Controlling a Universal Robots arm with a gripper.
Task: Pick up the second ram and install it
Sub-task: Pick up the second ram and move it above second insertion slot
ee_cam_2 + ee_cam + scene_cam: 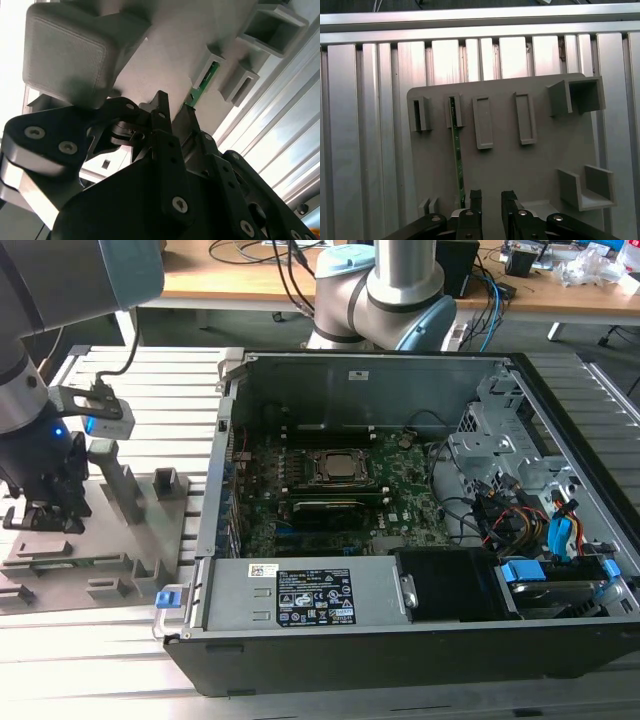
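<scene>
Gripper (491,196): fingers spread, nothing between them.
Second ram (456,155): on edge in grey holder tray (520,170), just beside one finger.

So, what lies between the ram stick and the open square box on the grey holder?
In the first wrist view, two empty rectangular slots stand between the second ram and the square box.

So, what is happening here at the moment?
The robot arm has its gripper low over the grey holder tray, which lies to the exterior view's left of the open computer case. The second ram stands on edge in a slot of the tray, just beside the open fingers and not between them. It is not gripped yet, and the gripper carries nothing.
</scene>
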